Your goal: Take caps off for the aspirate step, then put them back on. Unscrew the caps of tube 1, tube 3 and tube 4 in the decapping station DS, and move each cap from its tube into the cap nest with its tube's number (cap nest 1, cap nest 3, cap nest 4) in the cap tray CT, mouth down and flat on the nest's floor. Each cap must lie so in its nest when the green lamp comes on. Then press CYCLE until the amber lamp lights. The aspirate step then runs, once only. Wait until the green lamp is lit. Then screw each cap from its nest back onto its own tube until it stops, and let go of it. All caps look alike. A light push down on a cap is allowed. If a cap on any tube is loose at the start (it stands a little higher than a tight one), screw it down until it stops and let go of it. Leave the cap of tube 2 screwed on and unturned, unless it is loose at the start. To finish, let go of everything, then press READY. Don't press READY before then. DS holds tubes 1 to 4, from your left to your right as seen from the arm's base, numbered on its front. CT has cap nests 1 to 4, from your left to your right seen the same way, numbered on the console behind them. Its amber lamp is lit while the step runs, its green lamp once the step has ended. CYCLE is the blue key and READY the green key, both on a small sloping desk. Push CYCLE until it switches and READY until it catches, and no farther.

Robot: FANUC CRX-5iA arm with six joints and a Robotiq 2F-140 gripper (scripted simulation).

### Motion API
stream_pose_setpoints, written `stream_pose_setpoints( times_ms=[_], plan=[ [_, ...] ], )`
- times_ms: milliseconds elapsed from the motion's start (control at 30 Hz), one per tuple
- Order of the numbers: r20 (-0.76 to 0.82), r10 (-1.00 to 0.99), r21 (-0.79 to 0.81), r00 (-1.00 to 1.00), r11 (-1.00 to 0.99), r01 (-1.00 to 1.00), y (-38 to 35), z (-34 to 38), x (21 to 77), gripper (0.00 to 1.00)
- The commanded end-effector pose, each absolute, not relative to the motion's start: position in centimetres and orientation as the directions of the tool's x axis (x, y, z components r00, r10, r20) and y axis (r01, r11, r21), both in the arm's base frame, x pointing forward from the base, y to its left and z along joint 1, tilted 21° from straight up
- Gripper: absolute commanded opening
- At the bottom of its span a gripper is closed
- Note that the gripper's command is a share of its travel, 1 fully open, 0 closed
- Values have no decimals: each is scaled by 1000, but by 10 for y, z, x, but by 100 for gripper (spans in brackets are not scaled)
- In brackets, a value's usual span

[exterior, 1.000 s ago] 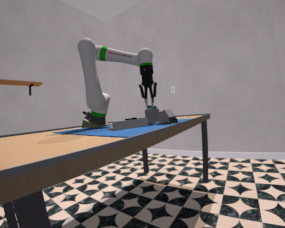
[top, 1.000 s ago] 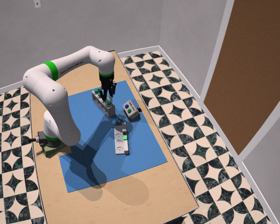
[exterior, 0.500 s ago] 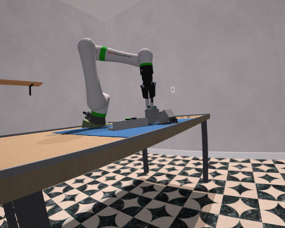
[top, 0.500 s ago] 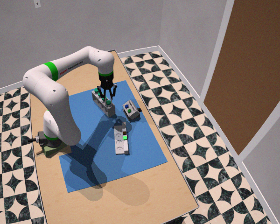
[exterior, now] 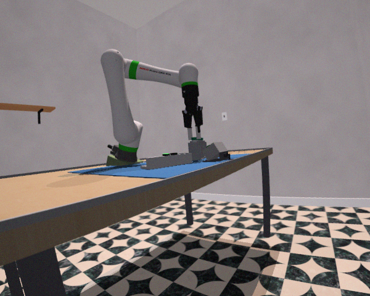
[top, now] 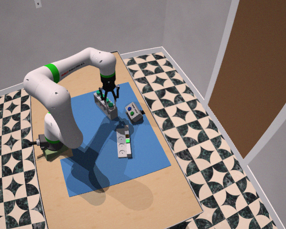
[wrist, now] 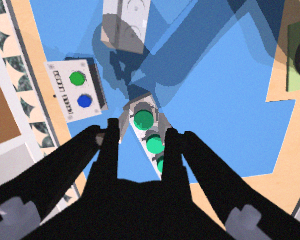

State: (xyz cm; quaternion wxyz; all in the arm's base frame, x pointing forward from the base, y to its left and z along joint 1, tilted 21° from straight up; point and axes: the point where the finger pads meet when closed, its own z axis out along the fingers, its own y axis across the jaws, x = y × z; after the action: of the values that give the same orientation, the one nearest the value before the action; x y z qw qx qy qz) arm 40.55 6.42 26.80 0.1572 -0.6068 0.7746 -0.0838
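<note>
The grey decapping station stands on the blue mat, and every cap I can see on its tubes is green. My gripper points straight down over the station's end nearest the cap tray. Its fingers stand open on either side of tube 4's cap and hold nothing. Tube 3's cap and tube 1's cap are on their tubes; tube 2's cap is hidden behind a finger. The nests of the cap tray look empty. The green lamp is lit.
The sloping key desk stands right of the station, with the blue CYCLE key and the green READY key. The arm's base is at the table's left edge.
</note>
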Motion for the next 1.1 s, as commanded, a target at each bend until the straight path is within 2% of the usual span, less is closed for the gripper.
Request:
stream_pose_setpoints(
  times_ms=[0,33,100,267,533,600,667,900,933,1067],
  plan=[
    [-67,-998,-344,-3,26,-939,64,269,405,35],
    [-67,-998,-344,-3,26,-939,64,269,405,35],
    [-14,-990,-351,139,-125,-928,64,269,405,35],
    [49,-951,-347,304,-302,-888,64,269,405,35],
    [160,-800,-312,578,-597,-739,64,269,405,35],
    [160,-800,-312,578,-597,-739,64,269,405,35],
    [199,-716,-288,669,-696,-658,64,269,405,35],
    [199,-716,-288,669,-696,-658,64,268,405,35],
    [199,-716,-288,669,-696,-658,64,268,405,0],
    [199,-716,-288,669,-696,-658,64,268,405,0]
  ],
)
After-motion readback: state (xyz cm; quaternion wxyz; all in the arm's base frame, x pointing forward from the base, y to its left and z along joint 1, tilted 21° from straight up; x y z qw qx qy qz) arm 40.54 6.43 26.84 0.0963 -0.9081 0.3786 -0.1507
